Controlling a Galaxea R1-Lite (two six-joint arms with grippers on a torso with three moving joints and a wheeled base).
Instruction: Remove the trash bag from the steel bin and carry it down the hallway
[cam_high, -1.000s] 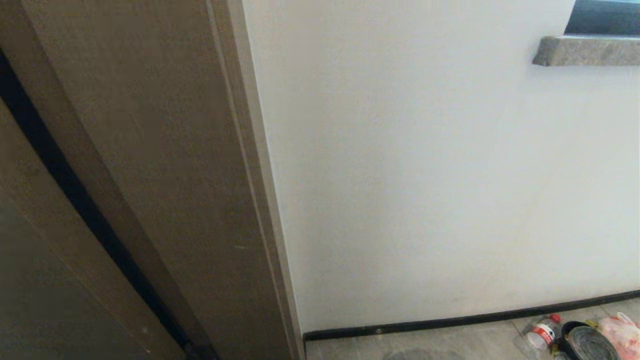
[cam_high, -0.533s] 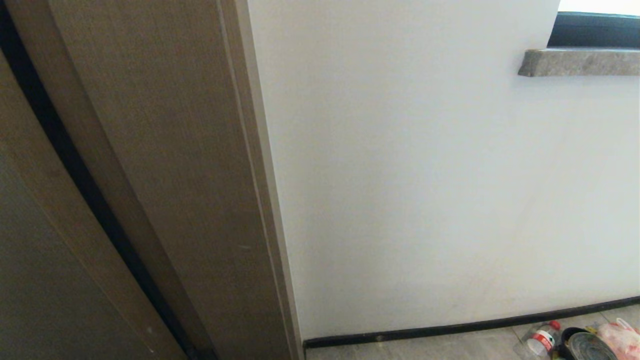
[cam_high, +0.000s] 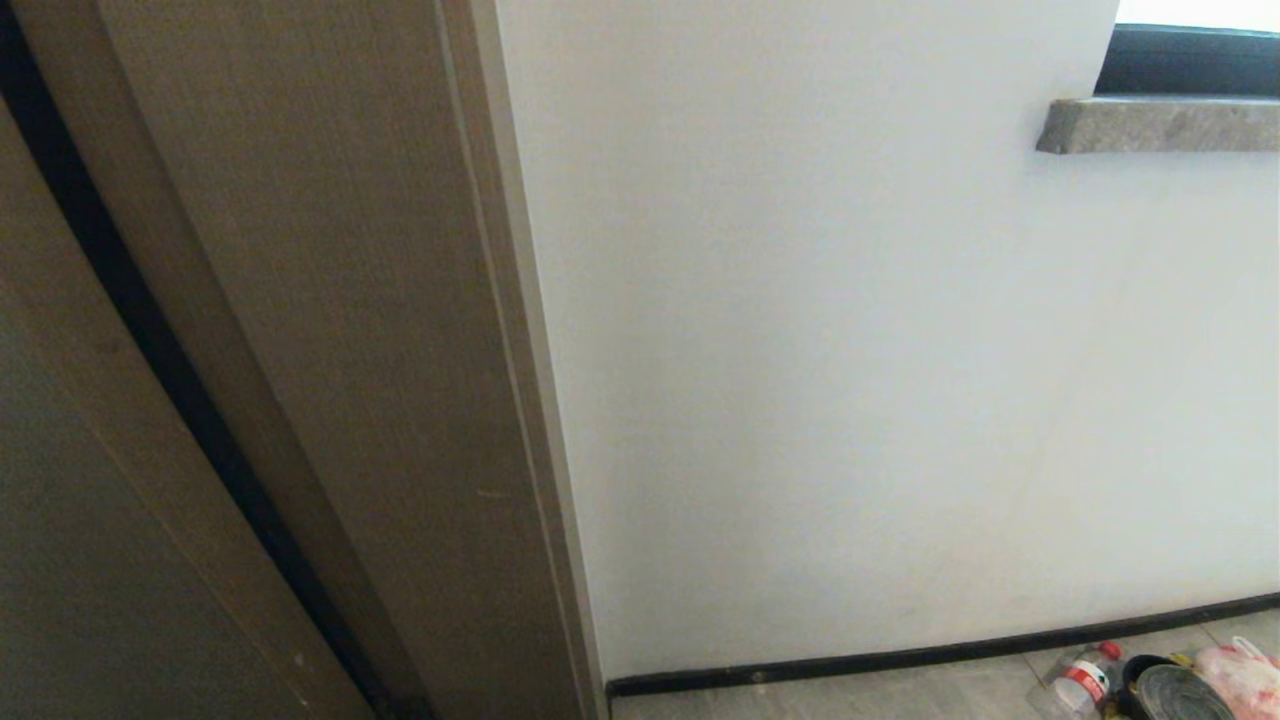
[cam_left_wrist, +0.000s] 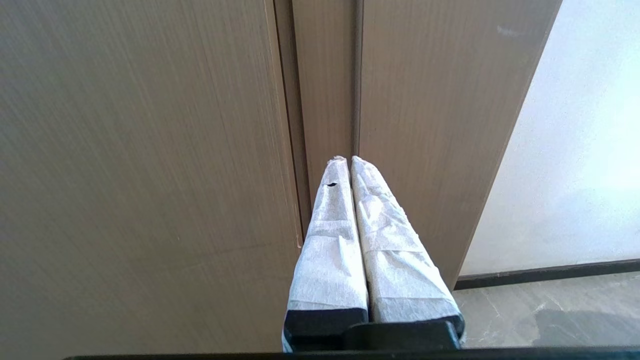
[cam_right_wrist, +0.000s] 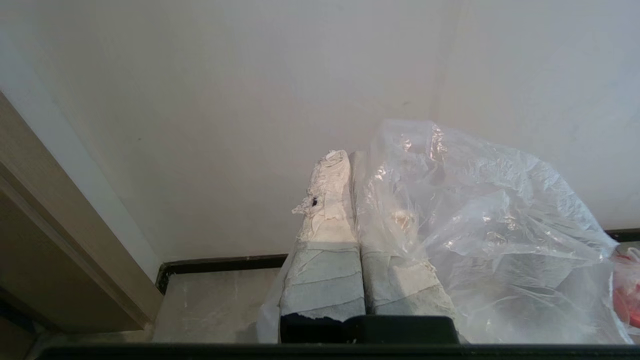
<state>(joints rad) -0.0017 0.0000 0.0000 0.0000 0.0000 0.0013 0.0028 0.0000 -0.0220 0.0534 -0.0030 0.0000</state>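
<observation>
The clear, crinkled trash bag (cam_right_wrist: 490, 225) hangs from my right gripper (cam_right_wrist: 347, 155), whose tape-wrapped fingers are shut on its plastic; the film drapes over one finger and billows out beside it, in front of a white wall. A round black tub stands on the floor by the wall at the bottom right corner of the head view, apart from the bag. My left gripper (cam_left_wrist: 348, 159) is shut with nothing in it and points at a brown wooden door. Neither arm shows in the head view. The hallway floor (cam_high: 900, 695) is grey tile.
A brown door frame (cam_high: 330, 350) fills the left, the white wall (cam_high: 850, 350) the right, with a black baseboard (cam_high: 900, 655). A plastic bottle (cam_high: 1085, 675) and a pink-white bag (cam_high: 1240, 675) flank the black tub. A stone window ledge (cam_high: 1160, 125) juts out high on the right.
The whole head view has shifted a little: the ledge sits lower and further left, the floor items lower. The camera moved, not the things. Nothing else differs.
</observation>
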